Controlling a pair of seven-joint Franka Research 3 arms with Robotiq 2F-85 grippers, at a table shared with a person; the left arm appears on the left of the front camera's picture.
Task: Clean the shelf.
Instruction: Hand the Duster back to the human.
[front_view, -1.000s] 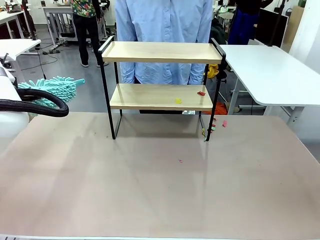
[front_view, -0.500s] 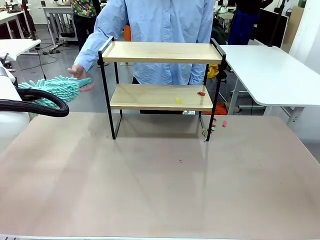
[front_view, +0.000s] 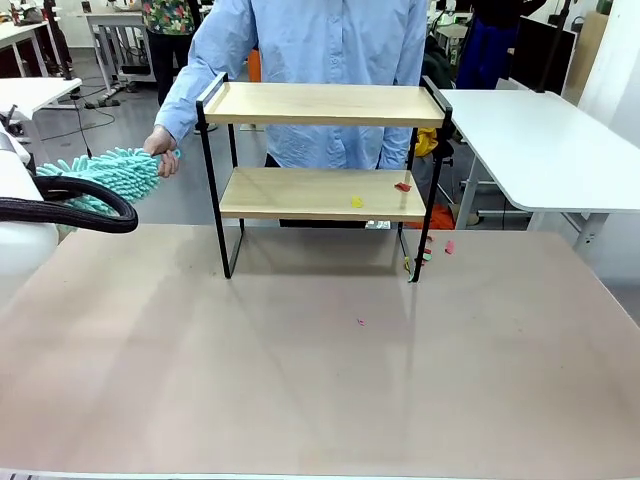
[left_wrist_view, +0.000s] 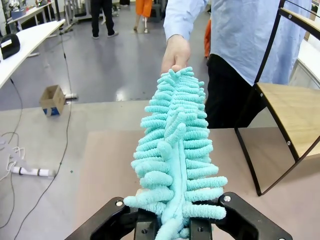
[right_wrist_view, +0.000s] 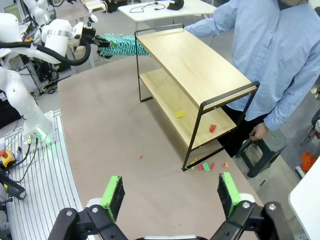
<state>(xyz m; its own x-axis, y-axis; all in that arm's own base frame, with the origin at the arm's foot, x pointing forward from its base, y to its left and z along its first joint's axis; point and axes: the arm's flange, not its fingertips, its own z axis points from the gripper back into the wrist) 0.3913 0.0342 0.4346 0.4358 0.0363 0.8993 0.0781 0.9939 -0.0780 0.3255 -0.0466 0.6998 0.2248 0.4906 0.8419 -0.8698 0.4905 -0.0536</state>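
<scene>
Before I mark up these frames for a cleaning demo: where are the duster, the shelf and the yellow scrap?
duster (left_wrist_view: 175, 150), left wrist view, middle of its teal fringe.
shelf (front_view: 320, 103), front view, top wooden board.
yellow scrap (front_view: 357, 202), front view, its centre, on the lower board.

Small two-tier shelf (front_view: 322, 150): thin black metal frame, matt; two pale wooden boards, smooth with fine grain. Teal duster (left_wrist_view: 175, 150): soft, fluffy chenille cloth fingers, held in my left gripper (left_wrist_view: 172, 227) of black hard plastic. My right gripper (right_wrist_view: 170, 192): bright green rubbery pads. Beige surface (front_view: 320, 370): smooth, faint sheen. Person's light blue shirt (front_view: 330, 60): plain woven cloth.
</scene>
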